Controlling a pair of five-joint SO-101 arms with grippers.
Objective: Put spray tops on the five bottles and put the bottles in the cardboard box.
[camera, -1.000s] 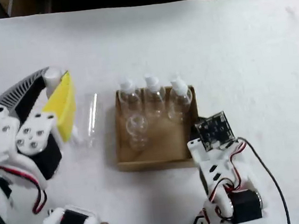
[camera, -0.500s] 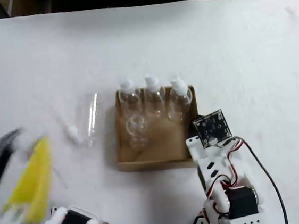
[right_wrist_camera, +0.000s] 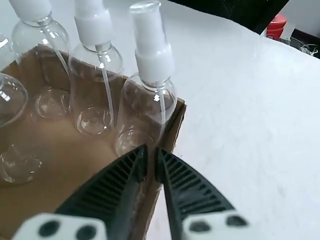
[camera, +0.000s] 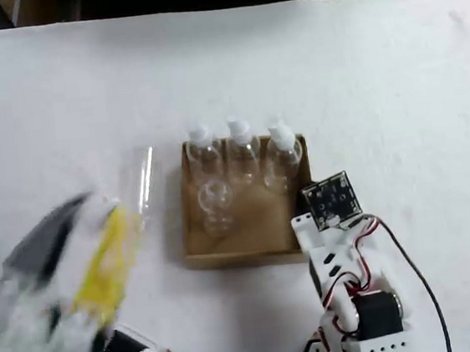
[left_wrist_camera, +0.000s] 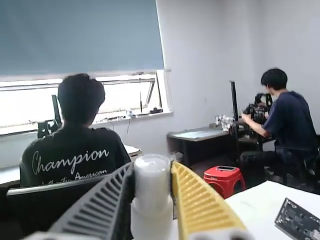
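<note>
Clear thin plastic all round, so these look featherlight, slick and easy to tip or dent. I'd take them round the body or neck and not squeeze hard. The left gripper (left_wrist_camera: 151,167) is clamped on a white spray top (left_wrist_camera: 151,196) over the near left of the table (camera: 377,85). Holding it by the collar seems right, since the dip tubes look floppy. One topless bottle (camera: 145,181) lies just left of the cardboard box (camera: 243,255). An open bottle (camera: 215,202) sits inside, on the near side of the three capped bottles (camera: 241,154) along the far wall. The right gripper (right_wrist_camera: 151,155) hangs at the box's near right corner, its jaws almost together on nothing, kinda crowding the rightmost capped one.
</note>
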